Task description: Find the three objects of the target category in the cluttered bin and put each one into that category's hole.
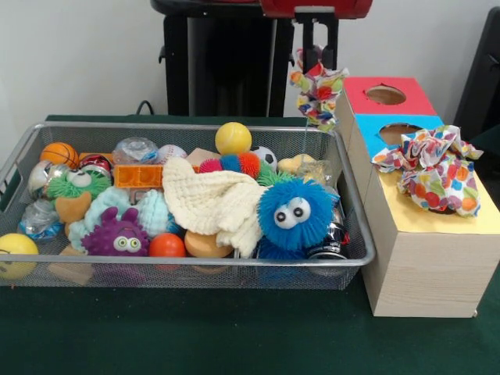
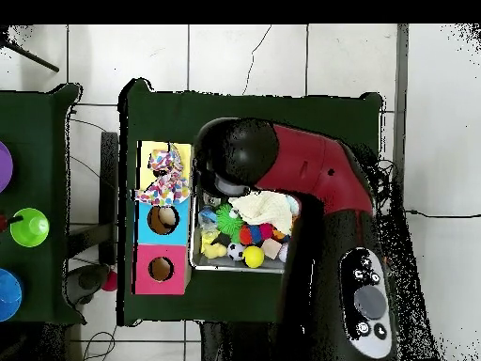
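Here, at the top centre of the front view, the gripper (image 1: 316, 48) hangs with its claw clamped on a floppy printed cloth (image 1: 317, 95), white with red, blue, yellow and orange patches, which dangles crumpled above the upper right corner of the bin (image 1: 195, 128). The bin is a wide, shallow tray of silver wire mesh with a smooth metal rim, filling the left and centre of that frame. Inside lie a cream knitted cloth (image 1: 212, 200) with a waffle texture, a spiky blue rubber ball (image 1: 295, 213) with googly eyes, a purple spiky one (image 1: 116, 236), a pale mint knitted cloth (image 1: 125, 211), a smooth yellow ball (image 1: 233, 138), a small basketball (image 1: 59, 154) and an orange plastic brick (image 1: 138, 176).

On the right stands a long box (image 1: 426, 269) of pale wood grain, its top painted in three bands: red, blue, then yellow nearest the camera. More printed cloth (image 1: 433, 168) is heaped in a crumpled mound on the yellow band, covering the hole there (how many pieces make up the mound cannot be told). The red hole (image 1: 385, 94) is round and open; the blue hole (image 1: 394, 131) is partly hidden.

In the overhead view the red and black arm (image 2: 310, 179) covers most of the bin. No writing can be read anywhere.
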Controlling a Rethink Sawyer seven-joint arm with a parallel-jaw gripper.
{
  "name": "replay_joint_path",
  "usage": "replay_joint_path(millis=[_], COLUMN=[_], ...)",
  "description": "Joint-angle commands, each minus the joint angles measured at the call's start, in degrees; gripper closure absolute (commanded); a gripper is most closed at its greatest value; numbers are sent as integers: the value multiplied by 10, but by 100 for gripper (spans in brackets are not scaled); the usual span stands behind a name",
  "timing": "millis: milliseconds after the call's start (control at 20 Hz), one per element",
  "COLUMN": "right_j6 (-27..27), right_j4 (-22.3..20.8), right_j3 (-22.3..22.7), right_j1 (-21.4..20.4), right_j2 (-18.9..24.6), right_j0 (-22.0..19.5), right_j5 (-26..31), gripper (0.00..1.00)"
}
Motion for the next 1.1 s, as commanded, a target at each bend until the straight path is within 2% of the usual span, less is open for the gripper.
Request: replay_joint_path(millis=[50,250,550,1100], right_j6=[255,286,329,352], right_j4=[42,44,49,54], right_j3=[17,19,11,1], right_j1=[28,41,55,60], right_j2=[-38,-56,-74,-86], right_j0=[42,73,105,117], right_j5=[-26,-54,-66,-72], gripper=[100,100,100,100])
